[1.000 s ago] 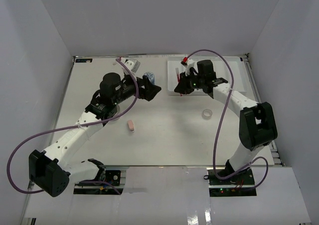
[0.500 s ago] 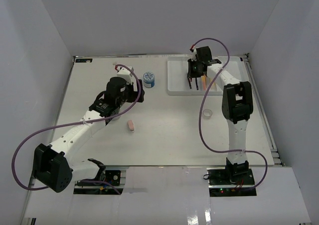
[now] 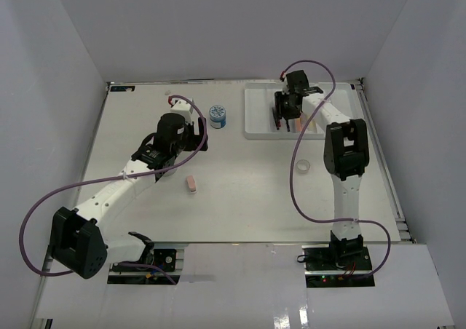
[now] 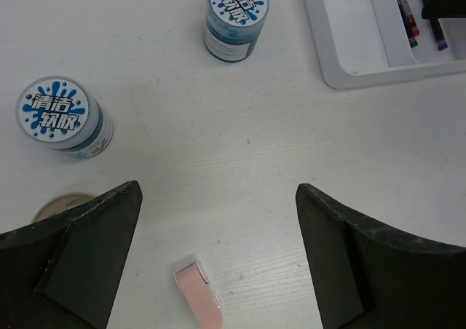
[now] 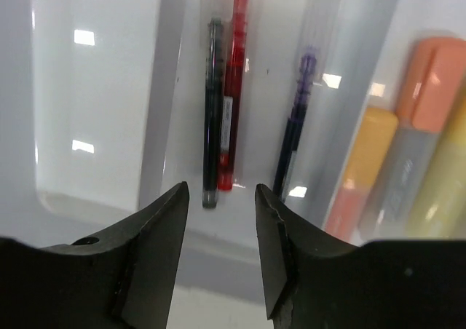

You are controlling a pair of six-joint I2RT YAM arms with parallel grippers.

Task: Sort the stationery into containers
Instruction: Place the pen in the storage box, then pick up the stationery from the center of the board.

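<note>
The white divided tray (image 3: 256,118) stands at the far right. My right gripper (image 3: 282,119) hovers over it, open and empty (image 5: 220,194). Below it in one compartment lie a black pen (image 5: 212,111) and a red pen (image 5: 233,89). A purple pen (image 5: 297,129) lies in the same compartment, and orange and yellow markers (image 5: 368,165) beyond that. My left gripper (image 3: 204,136) is open and empty (image 4: 218,198). Two blue-lidded jars (image 4: 237,12) (image 4: 62,118) stand ahead of it, and the pink eraser (image 4: 198,296) lies between its fingers, below them.
A clear tape roll (image 3: 303,167) lies on the table by the right arm. Another tape roll (image 4: 62,205) peeks out by my left finger. The tray's corner (image 4: 349,67) shows in the left wrist view. White walls enclose the table.
My right gripper carried the red pen over the tray, let it go beside the black pen and now opens wider above it. My left gripper pulled back from the jar.
</note>
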